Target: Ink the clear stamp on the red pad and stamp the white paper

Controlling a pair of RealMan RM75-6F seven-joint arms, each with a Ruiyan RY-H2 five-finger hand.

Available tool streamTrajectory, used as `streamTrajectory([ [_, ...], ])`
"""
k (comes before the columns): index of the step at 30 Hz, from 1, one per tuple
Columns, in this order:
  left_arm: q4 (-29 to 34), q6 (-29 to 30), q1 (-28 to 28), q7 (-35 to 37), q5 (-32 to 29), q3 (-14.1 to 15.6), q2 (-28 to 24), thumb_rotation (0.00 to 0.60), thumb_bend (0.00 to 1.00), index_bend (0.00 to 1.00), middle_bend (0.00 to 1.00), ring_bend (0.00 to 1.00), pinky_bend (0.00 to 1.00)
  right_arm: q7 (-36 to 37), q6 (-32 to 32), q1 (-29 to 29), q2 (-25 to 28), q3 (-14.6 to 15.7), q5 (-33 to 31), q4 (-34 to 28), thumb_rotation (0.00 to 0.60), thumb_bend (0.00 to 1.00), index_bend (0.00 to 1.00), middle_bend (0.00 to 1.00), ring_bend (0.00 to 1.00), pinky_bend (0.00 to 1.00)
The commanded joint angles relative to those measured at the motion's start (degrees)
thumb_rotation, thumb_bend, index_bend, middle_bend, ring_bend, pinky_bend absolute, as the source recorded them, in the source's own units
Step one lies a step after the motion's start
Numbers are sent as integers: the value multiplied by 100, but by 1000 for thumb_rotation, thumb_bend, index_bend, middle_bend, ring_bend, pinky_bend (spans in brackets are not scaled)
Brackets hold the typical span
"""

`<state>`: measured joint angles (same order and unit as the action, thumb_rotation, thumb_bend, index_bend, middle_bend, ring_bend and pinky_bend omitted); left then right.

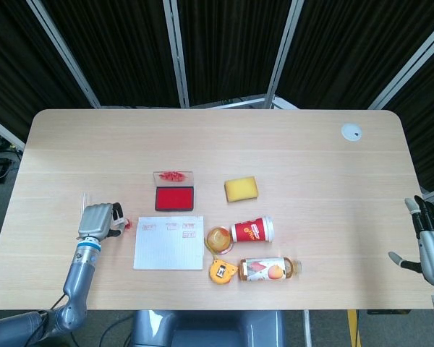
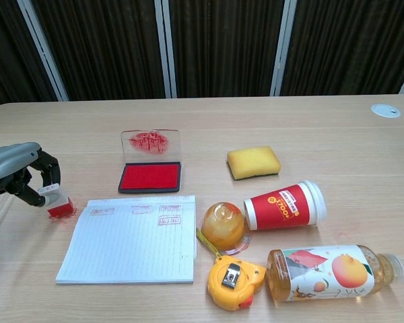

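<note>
The clear stamp (image 2: 57,202) with its red base stands on the table just left of the white paper (image 2: 131,239), and shows small in the head view (image 1: 123,225). My left hand (image 2: 17,171) pinches its top between thumb and fingers; the head view shows that hand (image 1: 96,220) from above. The paper (image 1: 168,244) carries a few red prints along its far edge. The red ink pad (image 2: 150,177) lies open beyond the paper, lid up (image 1: 174,197). My right hand (image 1: 432,246) hangs open at the table's right edge, holding nothing.
Right of the paper lie an orange dome (image 2: 223,224), a yellow tape measure (image 2: 234,281), a tipped red cup (image 2: 285,205) and a juice bottle (image 2: 330,271) on its side. A yellow sponge (image 2: 254,162) sits behind them. A white disc (image 1: 351,131) is at the far right.
</note>
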<state>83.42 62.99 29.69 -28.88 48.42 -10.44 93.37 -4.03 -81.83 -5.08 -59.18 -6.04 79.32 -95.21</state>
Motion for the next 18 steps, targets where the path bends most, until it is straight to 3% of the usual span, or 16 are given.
streamTrajectory([
  [1,357,-176,23,257,26,-123,-292,600,397,543,534,838,831,-5,8,-2,-6,1,-9,-1,600,0,0,0,0,0],
  [10,651,-955,343,818,578,-248,-970,600,407,533,531,840,830,-4,55,-19,-8,-25,-93,-1,600,0,0,0,0,0],
  [18,-6,-2115,1129,1306,1121,-367,-1089,600,417,556,546,849,830,-15,157,-57,-4,-103,-315,9,600,0,0,0,0,0],
])
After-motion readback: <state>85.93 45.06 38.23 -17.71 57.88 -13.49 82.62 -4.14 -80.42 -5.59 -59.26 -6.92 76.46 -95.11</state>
